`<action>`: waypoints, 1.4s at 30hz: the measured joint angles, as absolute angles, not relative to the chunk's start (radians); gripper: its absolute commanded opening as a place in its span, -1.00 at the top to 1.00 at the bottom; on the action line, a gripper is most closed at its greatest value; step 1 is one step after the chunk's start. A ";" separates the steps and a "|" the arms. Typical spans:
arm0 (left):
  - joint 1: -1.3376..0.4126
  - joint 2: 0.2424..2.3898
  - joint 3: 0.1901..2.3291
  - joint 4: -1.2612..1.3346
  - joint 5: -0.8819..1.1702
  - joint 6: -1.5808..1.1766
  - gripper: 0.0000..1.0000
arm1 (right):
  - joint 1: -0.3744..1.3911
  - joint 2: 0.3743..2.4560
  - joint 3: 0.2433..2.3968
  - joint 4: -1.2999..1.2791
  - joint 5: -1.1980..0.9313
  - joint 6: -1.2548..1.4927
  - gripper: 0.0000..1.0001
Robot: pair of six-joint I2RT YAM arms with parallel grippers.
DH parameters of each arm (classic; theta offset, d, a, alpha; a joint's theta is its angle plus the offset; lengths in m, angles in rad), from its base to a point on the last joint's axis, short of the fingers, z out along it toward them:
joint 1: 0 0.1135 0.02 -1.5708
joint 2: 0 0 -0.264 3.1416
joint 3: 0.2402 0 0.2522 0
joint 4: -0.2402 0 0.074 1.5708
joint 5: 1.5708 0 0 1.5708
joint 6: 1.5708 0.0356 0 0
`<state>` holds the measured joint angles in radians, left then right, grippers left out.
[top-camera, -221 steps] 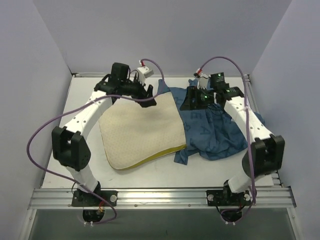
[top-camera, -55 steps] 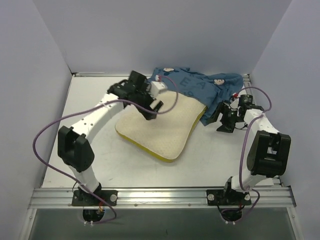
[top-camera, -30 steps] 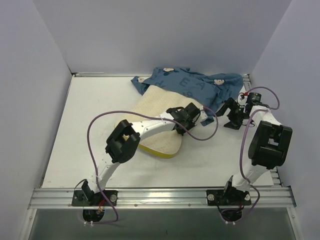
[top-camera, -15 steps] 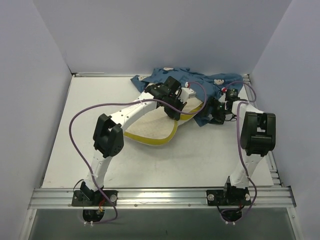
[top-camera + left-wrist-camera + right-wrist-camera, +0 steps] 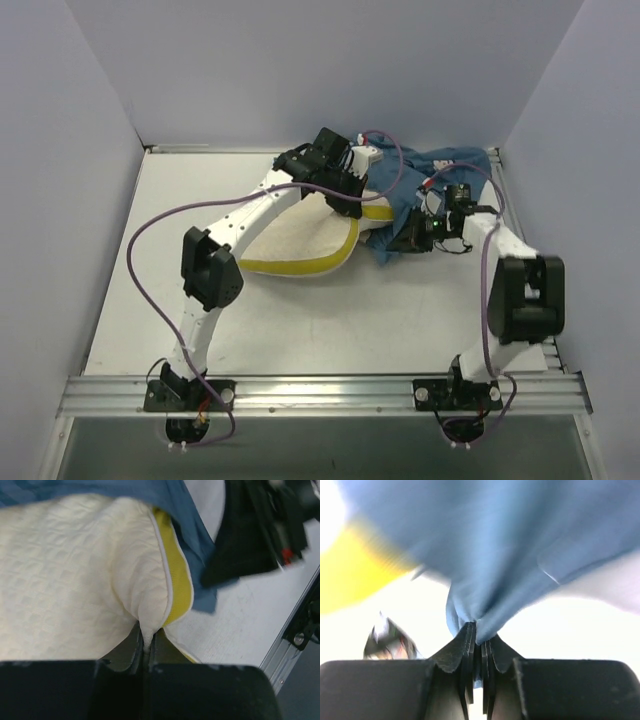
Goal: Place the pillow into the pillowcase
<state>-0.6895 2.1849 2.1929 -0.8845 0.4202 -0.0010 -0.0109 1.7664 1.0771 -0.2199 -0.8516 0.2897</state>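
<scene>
The cream quilted pillow [image 5: 300, 240] with yellow edge piping lies mid-table, its far right end tucked under the blue pillowcase [image 5: 440, 175]. My left gripper [image 5: 345, 195] is shut on a pinched fold of the pillow [image 5: 75, 580] near its yellow edge [image 5: 177, 587]; the jaws are tight on the fabric [image 5: 146, 642]. My right gripper [image 5: 410, 240] is shut on a bunched edge of the pillowcase [image 5: 520, 545], with the blue cloth fanning upward from the closed jaws [image 5: 477, 637]. The pillowcase's mouse print is mostly hidden behind the arms.
White table top [image 5: 150, 250] inside grey walls. A metal rail [image 5: 320, 392] runs along the near edge. Purple cables loop over both arms. The left wrist view shows the right gripper's black body [image 5: 250, 535] close by and the table's metal edge [image 5: 295, 630].
The left gripper has carried the pillow's end into the pillowcase. The right gripper has pulled the pillowcase edge leftward and nearer, over the pillow's end.
</scene>
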 measured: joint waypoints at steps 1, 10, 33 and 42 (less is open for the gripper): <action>-0.689 2.185 2.212 -0.878 0.414 -0.017 1.00 | 0.010 1.691 1.060 -0.274 -0.883 0.236 1.00; -0.812 1.981 1.810 -0.551 0.340 -0.056 1.00 | -0.008 1.448 1.049 -0.729 -1.018 -0.198 1.00; -0.832 1.670 1.400 -0.765 0.617 0.429 -0.50 | 0.041 1.690 1.541 -0.849 -0.828 -0.153 -0.11; -0.449 1.706 1.652 -0.848 0.610 0.359 -0.95 | 0.267 1.848 1.418 -0.679 -0.591 -0.132 -0.04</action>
<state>-0.4488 1.7061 1.6524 -0.8482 0.6102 0.3588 0.2668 1.8484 1.4178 -0.6788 -0.5915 -0.1322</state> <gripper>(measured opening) 0.973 0.532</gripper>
